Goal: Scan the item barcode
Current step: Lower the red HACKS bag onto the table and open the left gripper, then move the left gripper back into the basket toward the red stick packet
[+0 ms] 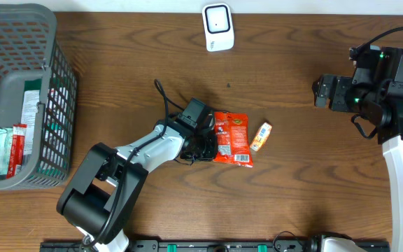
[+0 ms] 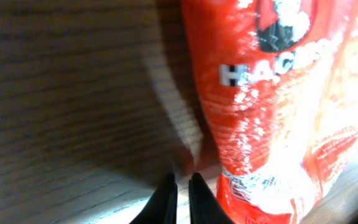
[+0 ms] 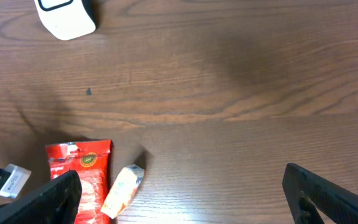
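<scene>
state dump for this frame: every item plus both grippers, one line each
red snack bag: lying flat on the table, not lifted
small orange packet: lying flat, just apart from the bag
scanner: at the table's far side, no item held up to it
basket: holds several packets
left gripper: shut, empty, at the bag's edge
right gripper: open, empty, over bare table

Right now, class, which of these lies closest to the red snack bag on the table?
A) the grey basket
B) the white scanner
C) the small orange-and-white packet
C: the small orange-and-white packet lies just beside the red snack bag, while the white scanner and the grey basket stand well away from it.
</scene>
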Action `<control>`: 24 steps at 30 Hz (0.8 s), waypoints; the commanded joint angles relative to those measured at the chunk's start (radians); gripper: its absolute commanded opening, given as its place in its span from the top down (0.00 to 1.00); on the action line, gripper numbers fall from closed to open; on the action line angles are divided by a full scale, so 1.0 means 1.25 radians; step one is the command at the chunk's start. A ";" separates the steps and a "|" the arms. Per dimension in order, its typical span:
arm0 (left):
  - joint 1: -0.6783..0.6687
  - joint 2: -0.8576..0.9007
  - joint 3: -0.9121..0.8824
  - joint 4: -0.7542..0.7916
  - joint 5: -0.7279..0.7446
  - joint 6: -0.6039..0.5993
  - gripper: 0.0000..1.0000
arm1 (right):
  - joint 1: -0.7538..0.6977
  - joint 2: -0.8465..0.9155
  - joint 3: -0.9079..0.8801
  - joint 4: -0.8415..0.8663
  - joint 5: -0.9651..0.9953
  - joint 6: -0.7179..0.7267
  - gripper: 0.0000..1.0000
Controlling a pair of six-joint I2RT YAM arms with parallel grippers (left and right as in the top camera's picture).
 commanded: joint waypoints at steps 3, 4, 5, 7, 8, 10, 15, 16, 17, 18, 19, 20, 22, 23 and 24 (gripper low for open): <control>0.028 -0.052 0.010 -0.040 -0.085 -0.005 0.87 | -0.003 -0.006 0.013 -0.001 -0.001 0.010 0.01; 0.036 -0.071 0.020 -0.053 -0.085 0.002 0.87 | -0.003 -0.006 0.013 -0.001 -0.001 0.009 0.01; 0.045 -0.096 0.034 -0.074 -0.085 0.011 0.85 | -0.003 -0.006 0.013 -0.001 -0.001 0.009 0.01; 0.059 -0.140 0.064 -0.115 -0.101 0.026 0.77 | -0.003 -0.006 0.013 -0.001 -0.001 0.010 0.01; 0.068 -0.169 0.088 -0.147 -0.120 0.033 0.73 | -0.003 -0.006 0.013 -0.001 -0.001 0.009 0.01; 0.086 -0.222 0.146 -0.217 -0.154 0.049 0.60 | -0.003 -0.006 0.013 -0.001 -0.001 0.010 0.01; 0.154 -0.308 0.364 -0.430 -0.295 0.078 0.37 | -0.003 -0.006 0.013 -0.001 -0.001 0.010 0.01; 0.173 -0.316 0.408 -0.464 -0.322 0.080 0.36 | -0.003 -0.006 0.013 -0.001 -0.001 0.009 0.01; 0.199 -0.322 0.459 -0.498 -0.355 0.080 0.35 | -0.003 -0.006 0.013 -0.001 -0.001 0.009 0.01; 0.222 -0.325 0.497 -0.521 -0.378 0.080 0.34 | -0.003 -0.006 0.013 -0.001 -0.001 0.009 0.01; 0.246 -0.327 0.531 -0.539 -0.400 0.083 0.33 | -0.003 -0.006 0.013 -0.001 -0.001 0.010 0.01; 0.276 -0.330 0.561 -0.551 -0.419 0.086 0.32 | -0.003 -0.006 0.013 -0.001 -0.001 0.009 0.01; 0.339 -0.335 0.594 -0.559 -0.443 0.086 0.30 | -0.003 -0.006 0.013 -0.001 -0.001 0.009 0.01; 0.370 -0.337 0.595 -0.556 -0.447 0.086 0.30 | -0.003 -0.006 0.013 -0.001 -0.001 0.010 0.01; 0.430 -0.338 0.594 -0.555 -0.468 0.086 0.29 | -0.003 -0.006 0.013 -0.001 -0.001 0.009 0.01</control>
